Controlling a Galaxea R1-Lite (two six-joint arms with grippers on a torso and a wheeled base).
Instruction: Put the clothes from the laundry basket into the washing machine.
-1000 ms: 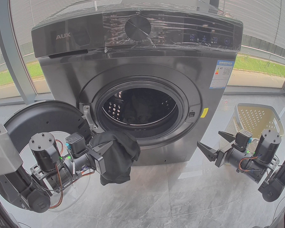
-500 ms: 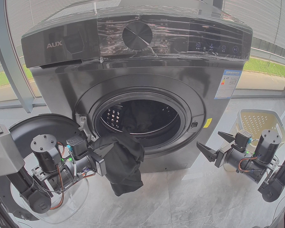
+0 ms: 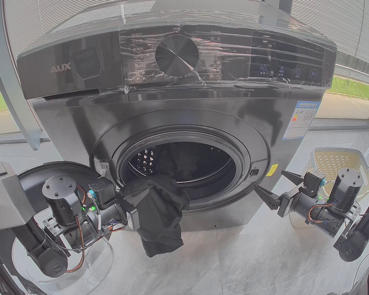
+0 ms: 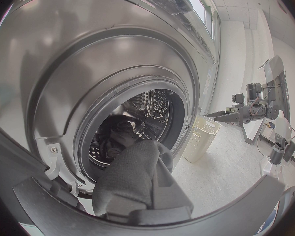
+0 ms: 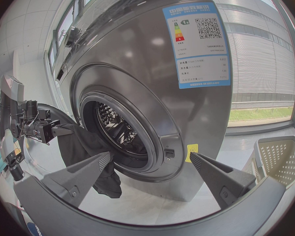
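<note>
The grey washing machine stands with its round door swung open to the left. Dark clothes lie inside the drum. My left gripper is shut on a black garment, which hangs at the lower left rim of the opening. In the left wrist view the garment drapes over the gripper right before the drum. My right gripper hangs open and holds nothing, at the machine's lower right corner; its two fingers spread wide. The cream laundry basket stands behind it.
The basket sits on the pale tiled floor right of the machine, against glass walls. The open door's glass bowl juts out under my left arm. Open floor lies in front of the machine.
The head view has drawn closer to the machine, so the whole picture shifted. The black garment in my left gripper now sits nearer the drum opening. The right arm keeps its pose.
</note>
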